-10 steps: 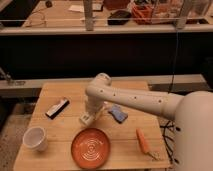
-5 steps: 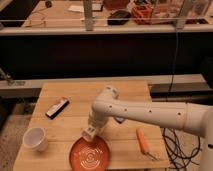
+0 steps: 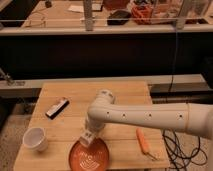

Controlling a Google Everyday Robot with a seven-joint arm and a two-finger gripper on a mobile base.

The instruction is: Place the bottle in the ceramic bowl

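The ceramic bowl (image 3: 98,151), an orange-red shallow dish with white rings, sits at the table's front edge, centre-left. My white arm reaches in from the right and bends down to it. My gripper (image 3: 88,134) hangs just above the bowl's far-left rim. It is shut on the bottle (image 3: 85,140), a small cream-white piece with a tan patch that points down over the rim. I cannot tell whether the bottle touches the bowl.
A white cup (image 3: 36,139) stands left of the bowl. A black-and-white bar (image 3: 57,108) lies at the table's left. An orange carrot-like item (image 3: 143,141) lies right of the bowl. The wooden table (image 3: 125,95) ends near cables (image 3: 176,146) on the floor.
My arm has swung forward from the middle of the table, so the gripper with the bottle now hangs over the bowl's rim. The blue sponge is now hidden behind the arm.
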